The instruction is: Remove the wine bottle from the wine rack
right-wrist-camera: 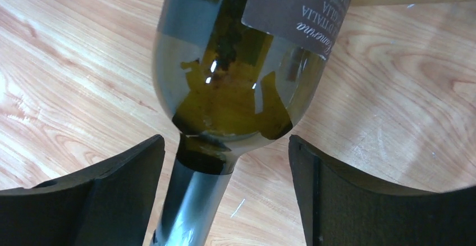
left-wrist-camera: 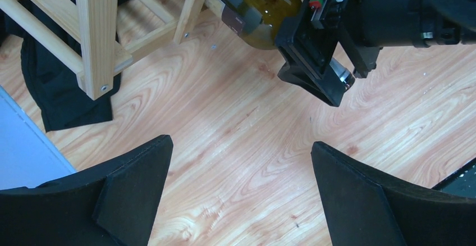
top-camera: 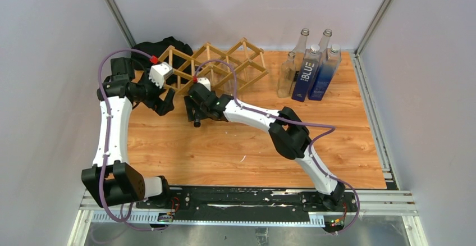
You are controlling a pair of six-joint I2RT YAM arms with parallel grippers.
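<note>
while wine bottle (right-wrist-camera: 236, 89) lies in wine rack (top-camera: 224, 66) toward far-left of table (top-camera: 236, 150), neck pokes out toward near edge. right gripper (right-wrist-camera: 224, 142) spread wide, one finger each side of neck, not clamped. left gripper (left-wrist-camera: 241, 145) also wide, empty, over bare wood by rack's left end. black cloth (top-camera: 147, 49) behind rack, far-left corner. clear and blue bottles (top-camera: 311, 69) upright near far-right corner.

Top view high, looking down; both wrist views close, sharing wine bottle (right-wrist-camera: 236, 94).
</note>
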